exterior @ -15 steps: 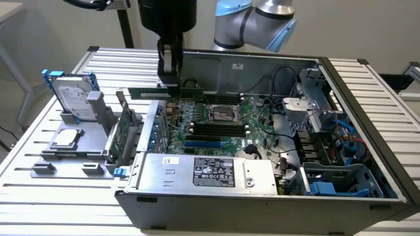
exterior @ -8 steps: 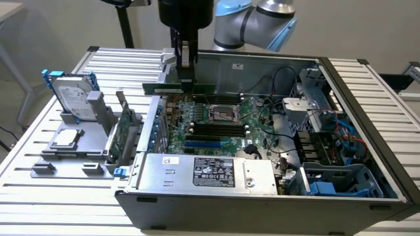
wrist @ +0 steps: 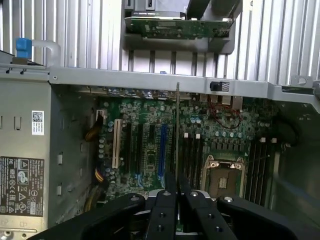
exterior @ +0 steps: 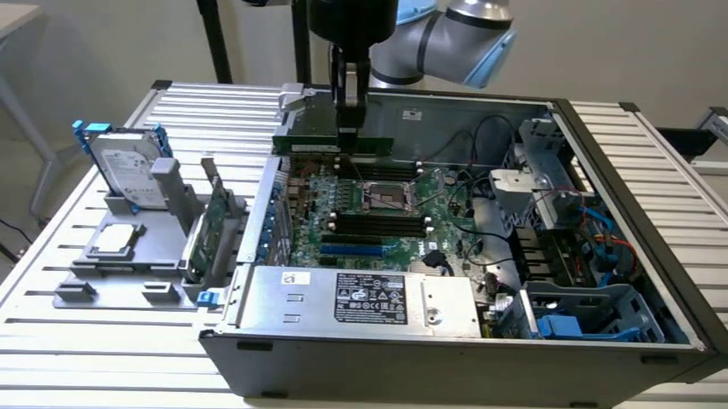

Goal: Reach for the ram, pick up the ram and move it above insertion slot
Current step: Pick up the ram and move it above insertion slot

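The ram (exterior: 298, 144) is a thin green stick that hangs level over the back part of the open computer case (exterior: 637, 213), with my gripper (exterior: 350, 128) shut on it from above. In the wrist view the ram (wrist: 178, 130) appears edge-on as a thin vertical line running out from my gripper (wrist: 177, 191), whose black fingers (wrist: 164, 200) pinch it from both sides. It hangs over the motherboard (wrist: 150, 145), beside the black memory slots (wrist: 192, 155) and apart from them. In the exterior view those black slots (exterior: 381, 223) lie below and nearer than the ram.
A CPU socket (exterior: 387, 196) sits mid-board. The power supply (exterior: 353, 298) fills the case's front. Cables and a blue drive cage (exterior: 580, 315) crowd the exterior view's right. Outside the case, a grey fixture holds a hard drive (exterior: 125, 170) and a green expansion card (exterior: 210, 226).
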You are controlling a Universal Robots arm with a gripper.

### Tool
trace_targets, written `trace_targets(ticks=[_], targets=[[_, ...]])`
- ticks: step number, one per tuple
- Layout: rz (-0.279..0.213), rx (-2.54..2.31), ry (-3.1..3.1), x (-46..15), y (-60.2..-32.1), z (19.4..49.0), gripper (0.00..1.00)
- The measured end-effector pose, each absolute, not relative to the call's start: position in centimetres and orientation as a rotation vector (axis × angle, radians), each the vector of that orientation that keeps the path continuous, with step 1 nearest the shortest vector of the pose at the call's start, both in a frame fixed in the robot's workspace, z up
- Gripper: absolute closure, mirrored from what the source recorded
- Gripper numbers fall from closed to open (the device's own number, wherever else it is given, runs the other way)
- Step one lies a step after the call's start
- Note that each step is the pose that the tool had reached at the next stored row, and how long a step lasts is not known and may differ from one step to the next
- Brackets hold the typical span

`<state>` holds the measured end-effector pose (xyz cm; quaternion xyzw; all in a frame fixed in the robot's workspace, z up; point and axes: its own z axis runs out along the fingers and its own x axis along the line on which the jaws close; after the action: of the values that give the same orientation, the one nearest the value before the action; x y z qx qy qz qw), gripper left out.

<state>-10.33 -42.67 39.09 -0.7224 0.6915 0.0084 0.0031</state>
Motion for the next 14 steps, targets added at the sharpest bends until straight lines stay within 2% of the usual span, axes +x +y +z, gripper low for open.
trace_targets(ticks=[14], targets=[[0.027,-2.261,2.172,-6.3,-40.5,38.4,0.87]])
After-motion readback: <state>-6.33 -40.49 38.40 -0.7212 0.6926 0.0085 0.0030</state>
